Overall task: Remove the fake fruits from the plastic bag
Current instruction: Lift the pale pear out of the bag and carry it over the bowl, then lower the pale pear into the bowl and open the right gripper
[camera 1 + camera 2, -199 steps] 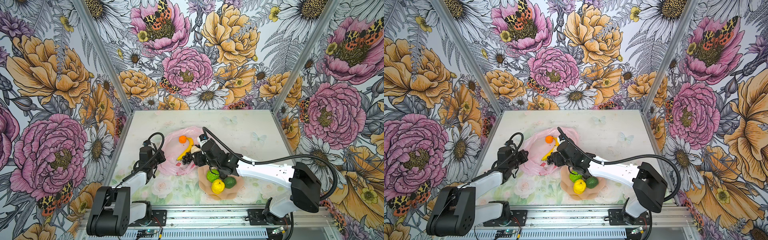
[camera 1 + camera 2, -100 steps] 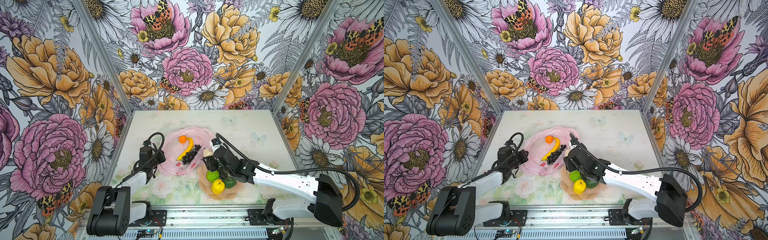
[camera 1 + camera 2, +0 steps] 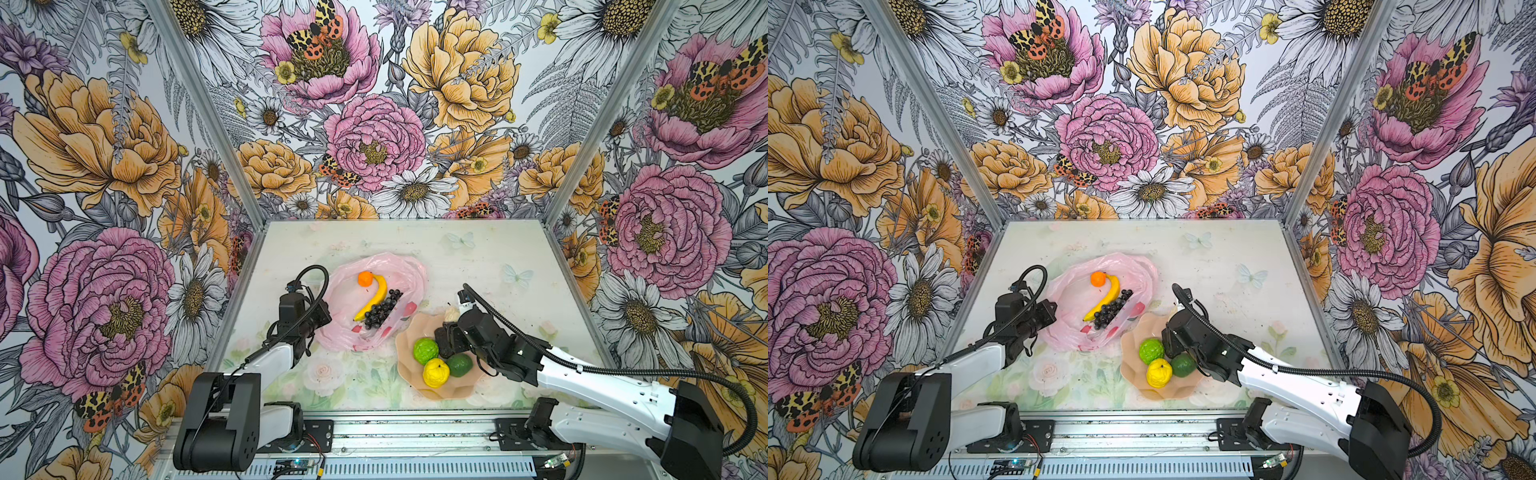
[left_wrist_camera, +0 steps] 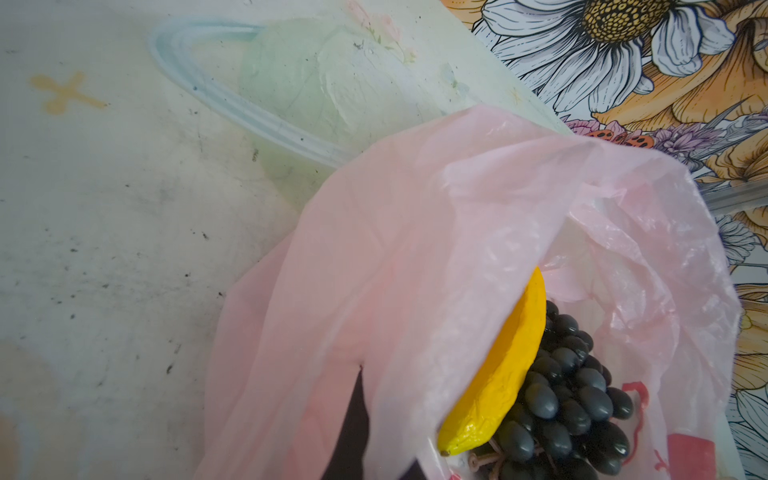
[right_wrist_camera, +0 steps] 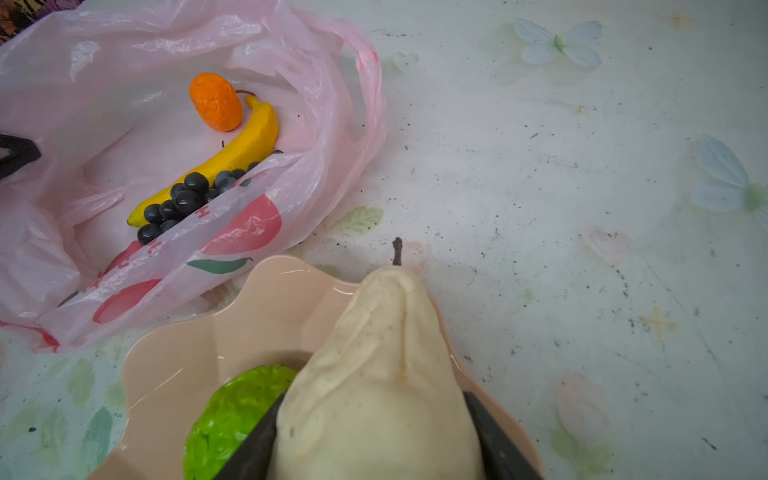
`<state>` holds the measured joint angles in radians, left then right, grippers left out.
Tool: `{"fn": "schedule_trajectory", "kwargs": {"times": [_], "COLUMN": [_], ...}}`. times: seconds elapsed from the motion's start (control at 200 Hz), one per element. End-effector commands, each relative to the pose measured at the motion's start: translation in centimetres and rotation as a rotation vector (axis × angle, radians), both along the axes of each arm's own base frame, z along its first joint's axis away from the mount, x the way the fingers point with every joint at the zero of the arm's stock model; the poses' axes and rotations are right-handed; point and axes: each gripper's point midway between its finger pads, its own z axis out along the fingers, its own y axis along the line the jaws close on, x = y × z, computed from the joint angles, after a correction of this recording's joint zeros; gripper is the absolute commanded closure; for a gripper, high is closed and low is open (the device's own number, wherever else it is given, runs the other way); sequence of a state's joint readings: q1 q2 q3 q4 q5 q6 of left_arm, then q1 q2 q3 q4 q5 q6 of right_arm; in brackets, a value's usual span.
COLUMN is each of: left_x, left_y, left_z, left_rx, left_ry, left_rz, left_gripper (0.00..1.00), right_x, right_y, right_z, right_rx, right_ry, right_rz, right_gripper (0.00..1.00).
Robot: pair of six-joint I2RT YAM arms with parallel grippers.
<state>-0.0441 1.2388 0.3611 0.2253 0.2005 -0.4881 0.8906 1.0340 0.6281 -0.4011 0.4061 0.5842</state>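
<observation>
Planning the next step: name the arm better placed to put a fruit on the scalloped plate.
Right. The right end effector grips the pear over the scalloped plate; the left end effector is shut on the plastic bag's edge.

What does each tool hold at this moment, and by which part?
The right tool grips the pale pear by its wide lower body, stem pointing away. The left tool is shut on the edge of the pink bag.

The banana [image 3: 374, 297], grapes [image 3: 380, 311] and orange [image 3: 365, 278] lie in the bag [image 3: 415, 276], behind and left of the plate [image 3: 411, 332] holding 3 fruits [image 3: 435, 372].
</observation>
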Motion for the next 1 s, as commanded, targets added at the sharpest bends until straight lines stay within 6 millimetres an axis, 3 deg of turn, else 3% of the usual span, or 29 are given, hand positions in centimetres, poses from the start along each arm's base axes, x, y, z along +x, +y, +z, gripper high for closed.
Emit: {"fn": "schedule_trajectory", "kwargs": {"times": [0.0,0.12,0.435,0.621,0.996], "left_x": [0.8,0.8,0.8,0.8,0.7], "left_y": [-0.4,-0.4,-0.6,-0.6,-0.8], "left_z": [1.1,1.1,1.1,1.1,1.2], "left_rx": [0.014,0.016,0.019,0.019,0.021], "left_ry": [-0.040,-0.041,-0.040,-0.039,-0.044], "left_rz": [-0.026,-0.027,-0.034,-0.035,-0.040], "left_gripper": [1.00,1.00,1.00,1.00,1.00], "right_x": [0.6,0.1,-0.7,-0.5,0.2], "right_y": [-2.1,-2.8,-2.5,-2.2,-1.9], "right_z": [0.2,-0.8,-2.1,-3.1,-3.3], "right_rx": [0.015,0.051,0.104,0.096,0.079], "right_ry": [-0.050,-0.040,-0.040,-0.018,-0.032], "right_rz": [-0.135,-0.212,-0.319,-0.362,-0.394], "right_gripper": [0.46,0.47,0.48,0.46,0.40]}}
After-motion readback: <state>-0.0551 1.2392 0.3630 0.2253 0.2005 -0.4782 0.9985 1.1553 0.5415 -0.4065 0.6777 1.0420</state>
